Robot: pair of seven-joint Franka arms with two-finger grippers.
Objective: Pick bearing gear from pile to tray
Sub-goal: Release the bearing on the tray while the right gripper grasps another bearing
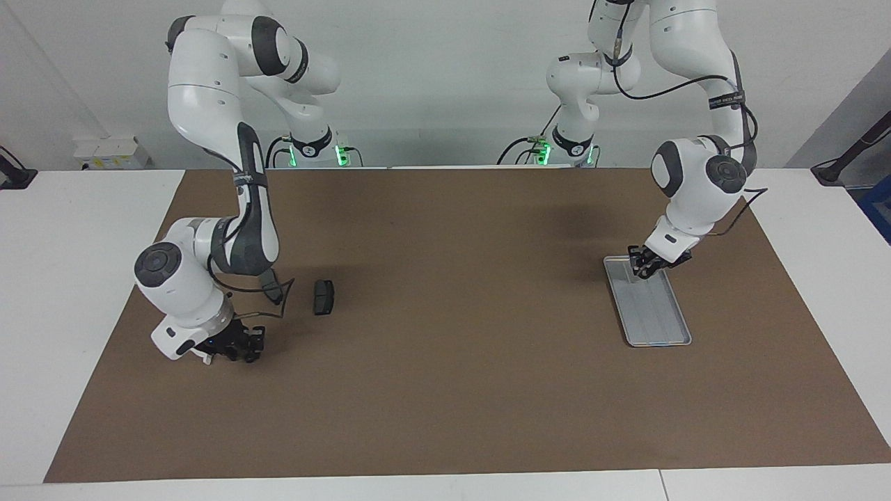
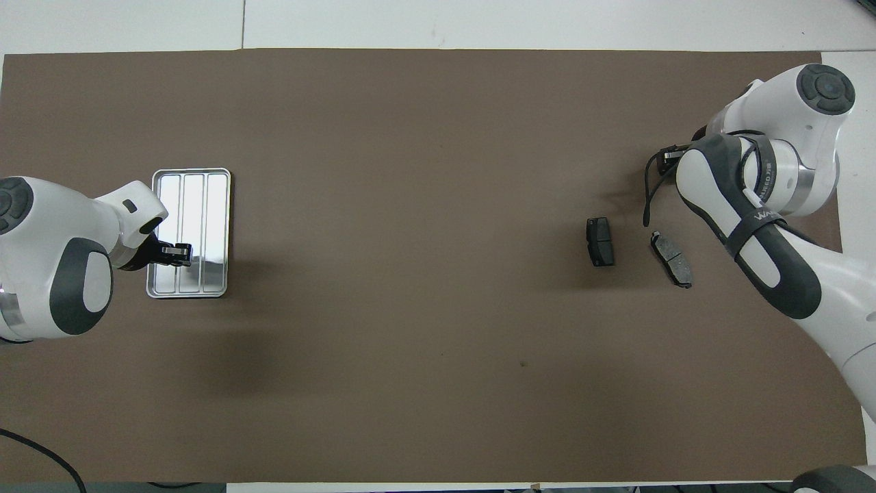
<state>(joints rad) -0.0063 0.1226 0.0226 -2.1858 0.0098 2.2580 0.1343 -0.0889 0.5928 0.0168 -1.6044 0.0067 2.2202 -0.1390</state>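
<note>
Bearing gear is the part I am after, but I cannot pick it out for certain anywhere. My right hand [image 1: 240, 346] is down low on the brown mat [image 1: 445, 390] at the right arm's end of the table, farther from the robots than the two brake pads, and I cannot tell whether its fingers are apart or closed, or whether they have anything between them. Whatever small piece lies there is hidden under the hand. Just beside that spot, nearer to the robots, one brake pad [image 1: 324, 297] lies flat in the clear, and the second brake pad [image 2: 671, 258] sits next to it, partly under my right forearm in the facing view.

My left hand [image 1: 644, 267] hangs over the end of the tray [image 1: 661, 327] that lies nearer to the robots, at the left arm's end of the table. Its fingers look drawn close together, though I cannot tell whether they pinch a small part. The tray's ridged floor looks bare where it shows.

I judge that the left hand is at the drop step over the tray while the right is at the pick step. Next, the left should spread its fingers low over the tray floor, so that nothing bounces over the shallow rim, and the right needs a firm, centred pinch before lifting.
</note>
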